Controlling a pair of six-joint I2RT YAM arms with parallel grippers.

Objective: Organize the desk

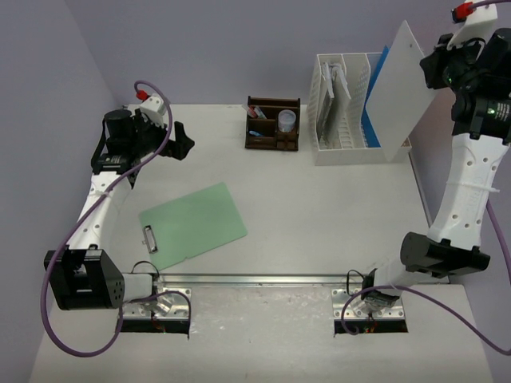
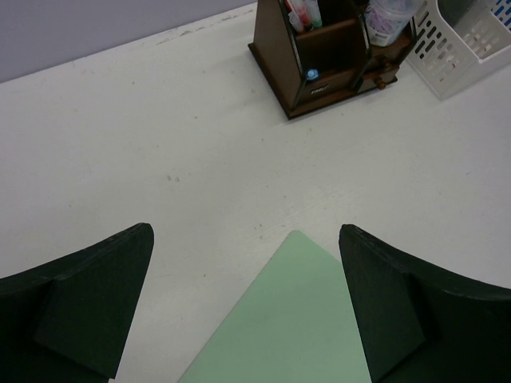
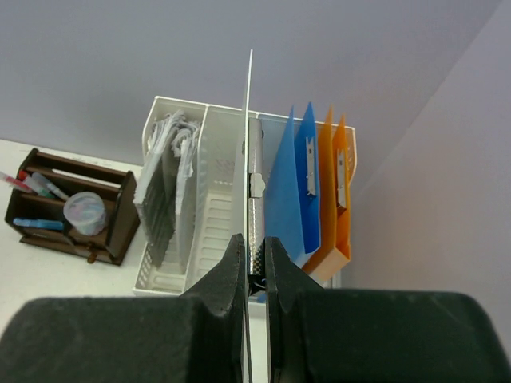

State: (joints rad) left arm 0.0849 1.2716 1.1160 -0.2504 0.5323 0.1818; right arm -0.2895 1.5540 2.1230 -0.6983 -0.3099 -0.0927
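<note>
Up at the far right, right gripper (image 3: 254,246) shut tight on a white clipboard (image 3: 248,120). The right wrist view gets it edge-on, metal clip (image 3: 255,179) just above the fingers. Only the top view shows its flat face, tilted and raised over the right end of the white file rack (image 1: 345,120). Left gripper (image 2: 246,239) wide open, holding nothing, above the counter (image 1: 319,207). The left wrist view shows only one corner of a green clipboard (image 2: 295,319) below and between the fingers. The top view shows the whole board lying flat at near left, its silver clip at the left end. Counter is white, spans the top view under both arms, rail along its near edge. Lavender-grey walls (image 1: 239,48) behind and to the left. Rack stands at the far right of the counter, with white papers (image 3: 164,183) upright in the left slot and blue folders (image 3: 291,183) and orange folders (image 3: 339,191) on the right, the orange clear only from the wrist view. Dark brown pen organizer (image 3: 108,235) sits just left of the rack with pens (image 3: 32,185), a clear cup (image 3: 84,213) and a small blue item in it.
</note>
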